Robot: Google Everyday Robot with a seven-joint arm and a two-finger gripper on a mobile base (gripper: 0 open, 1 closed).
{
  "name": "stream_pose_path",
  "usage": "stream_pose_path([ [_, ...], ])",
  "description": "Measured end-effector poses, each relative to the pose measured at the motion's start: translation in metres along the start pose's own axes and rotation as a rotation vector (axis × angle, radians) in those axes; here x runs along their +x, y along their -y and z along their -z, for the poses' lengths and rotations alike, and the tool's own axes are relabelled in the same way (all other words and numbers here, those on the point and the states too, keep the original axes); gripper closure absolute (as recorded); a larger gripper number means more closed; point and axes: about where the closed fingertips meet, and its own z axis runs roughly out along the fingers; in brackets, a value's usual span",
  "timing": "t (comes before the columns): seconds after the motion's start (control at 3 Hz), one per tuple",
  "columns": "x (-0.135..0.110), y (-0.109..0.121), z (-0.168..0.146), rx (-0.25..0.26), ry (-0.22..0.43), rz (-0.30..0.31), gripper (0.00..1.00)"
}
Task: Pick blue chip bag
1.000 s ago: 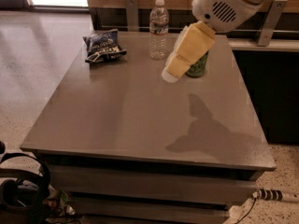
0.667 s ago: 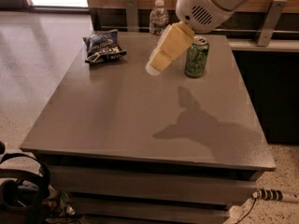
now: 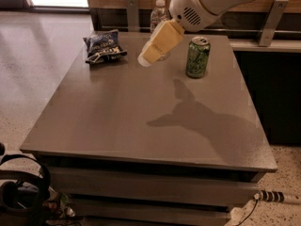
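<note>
To pick: the blue chip bag, lying crumpled on the table, well to the left of the green can and a little farther back. Likely very light, soft and crinkly, with slick film prone to sliding or buckling under a pinch. Best taken across a raised fold or the puffed middle, not the flat sealed edge. Gentle squeeze only, given brittle contents.

Between bag and can, hanging above the tabletop: the gripper, nearer the can, tip angled down and left. It is spread fully open. Behind it, left of the can: a clear water bottle.

Compared with a moment ago: gripper carried leftward off the can and now closer to the bag. Bag, can and bottle unmoved.
</note>
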Motion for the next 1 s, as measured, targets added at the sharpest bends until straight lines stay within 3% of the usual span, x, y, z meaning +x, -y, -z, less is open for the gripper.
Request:
stream_pose_path([
  [0.33, -0.014, 0.007, -0.013, -0.037, 0.02, 0.008, 0.0],
  [0.67, -0.047, 0.021, -0.051, -0.109, 0.077, 0.023, 0.0],
  [1.0, -0.074, 0.028, -0.087, -0.112, 0.096, 0.025, 0.0],
])
